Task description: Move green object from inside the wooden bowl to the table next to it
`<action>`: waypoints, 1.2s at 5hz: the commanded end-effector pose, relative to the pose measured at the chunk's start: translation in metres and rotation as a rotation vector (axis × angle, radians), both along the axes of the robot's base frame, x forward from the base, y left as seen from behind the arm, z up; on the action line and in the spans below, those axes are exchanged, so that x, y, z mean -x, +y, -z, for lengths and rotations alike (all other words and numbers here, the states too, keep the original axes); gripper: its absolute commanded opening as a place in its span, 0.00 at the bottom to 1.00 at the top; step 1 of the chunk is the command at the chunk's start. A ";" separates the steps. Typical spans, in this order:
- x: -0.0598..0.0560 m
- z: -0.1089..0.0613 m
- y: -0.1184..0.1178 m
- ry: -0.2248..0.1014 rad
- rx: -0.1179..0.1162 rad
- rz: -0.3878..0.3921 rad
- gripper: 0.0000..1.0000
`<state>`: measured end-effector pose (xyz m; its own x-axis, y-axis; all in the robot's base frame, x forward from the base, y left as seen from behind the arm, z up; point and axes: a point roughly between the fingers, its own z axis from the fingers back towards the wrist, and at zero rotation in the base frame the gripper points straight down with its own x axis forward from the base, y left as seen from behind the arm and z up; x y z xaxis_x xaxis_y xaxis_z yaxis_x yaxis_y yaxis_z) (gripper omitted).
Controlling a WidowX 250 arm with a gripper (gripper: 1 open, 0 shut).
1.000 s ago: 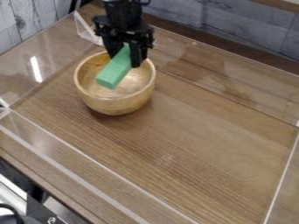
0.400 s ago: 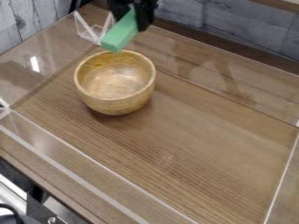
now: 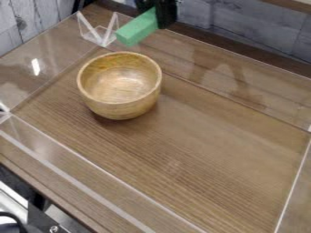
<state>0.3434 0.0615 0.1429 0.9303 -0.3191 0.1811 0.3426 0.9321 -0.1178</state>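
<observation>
We are looking at the bowl [image 3: 119, 85] first, on the left part of the counter [image 3: 206, 136]. It is sitting upright, and we are seeing its smooth pale inside and the front of its outer wall. Nothing is lying in it.

Moving right and up, we are finding the block [image 3: 136, 28]. It is hanging in the air, tilted, above the back rim of the bowl and a bit to the right of the bowl's middle. It is touching neither the bowl nor the counter.

The gripper [image 3: 155, 18] is grasping the block by its upper end, up at the top edge of the picture. We are seeing only the dark lower part of the gripper, because the rest is cut off.

So we are thinking the first part of the job is done: the block is out of the bowl. The second part is not done yet, because the block is not lying on the counter.

Further right, we are seeing lots of bare brown wood beside the bowl. We are guessing that is a good place for the block. The gripper is needing to carry it sideways, past the rim, then go down low and let go. We are hoping it is going down gently, so the block is not bouncing or rolling into the clear wall at the back.
</observation>
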 end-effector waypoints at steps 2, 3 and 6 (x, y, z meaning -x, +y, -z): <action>-0.010 0.001 -0.041 -0.017 -0.025 0.042 0.00; -0.018 0.028 -0.044 0.000 -0.030 -0.037 0.00; -0.029 0.076 -0.033 0.000 -0.023 -0.146 0.00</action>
